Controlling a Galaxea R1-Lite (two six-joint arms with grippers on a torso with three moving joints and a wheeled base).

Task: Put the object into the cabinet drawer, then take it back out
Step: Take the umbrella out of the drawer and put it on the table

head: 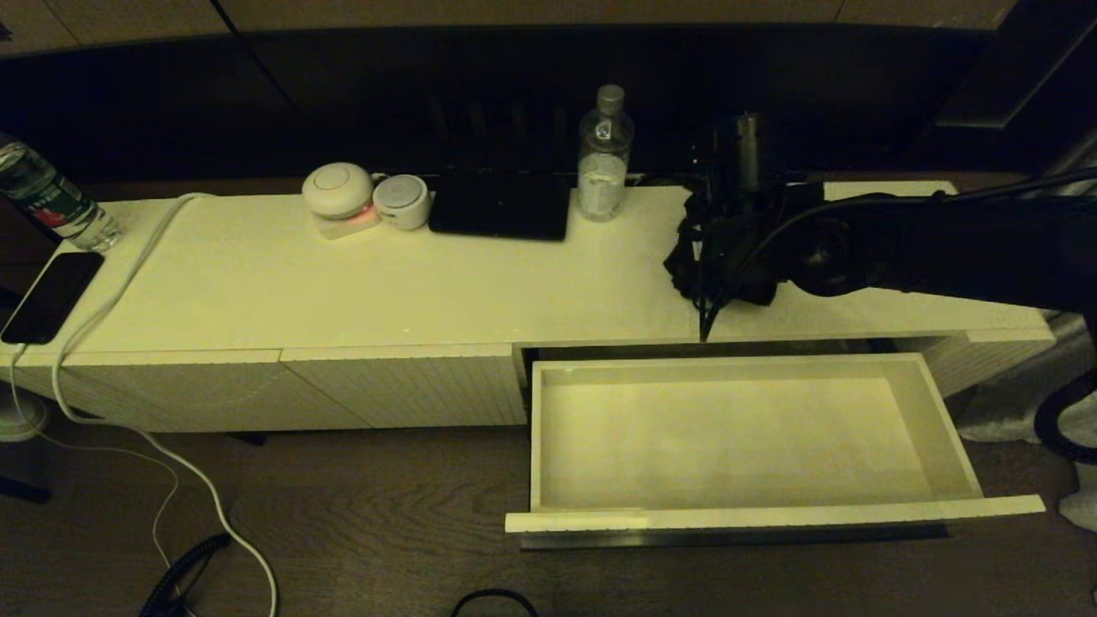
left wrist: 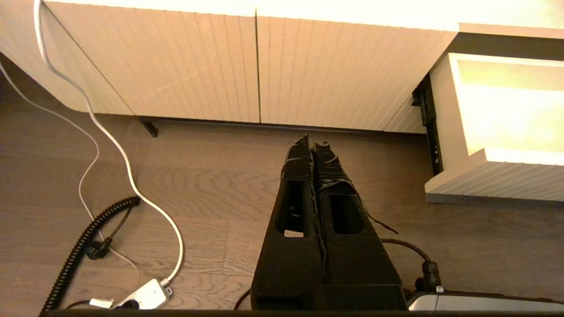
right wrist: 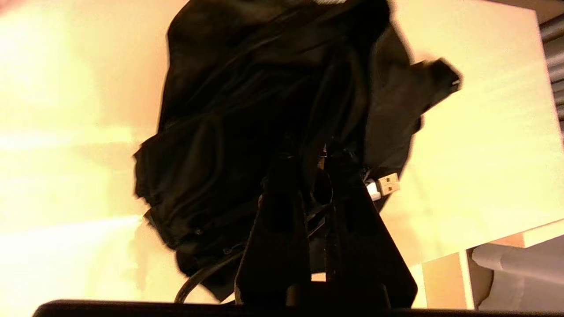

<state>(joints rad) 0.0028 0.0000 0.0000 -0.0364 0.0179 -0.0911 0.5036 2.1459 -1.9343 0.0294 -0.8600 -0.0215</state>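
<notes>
The cabinet drawer (head: 728, 437) is pulled fully out at the lower right, and its plain white inside holds nothing. Its side and ribbed front (left wrist: 498, 180) also show in the left wrist view. The object is a crumpled black cloth pouch (head: 716, 248) with cords hanging from it, over the cabinet top just behind the drawer opening. My right gripper (right wrist: 313, 154) is shut on the pouch (right wrist: 246, 101); a USB plug (right wrist: 387, 184) pokes out beside the fingers. I cannot tell whether the pouch touches the top. My left gripper (left wrist: 313, 143) hangs shut and empty above the floor.
Along the back of the cabinet top (head: 343, 283) stand a clear water bottle (head: 605, 154), a flat black item (head: 501, 210) and two round white devices (head: 338, 190). At its left end are a phone (head: 51, 296), another bottle (head: 51, 197) and a white cable (head: 128, 274) running to the floor.
</notes>
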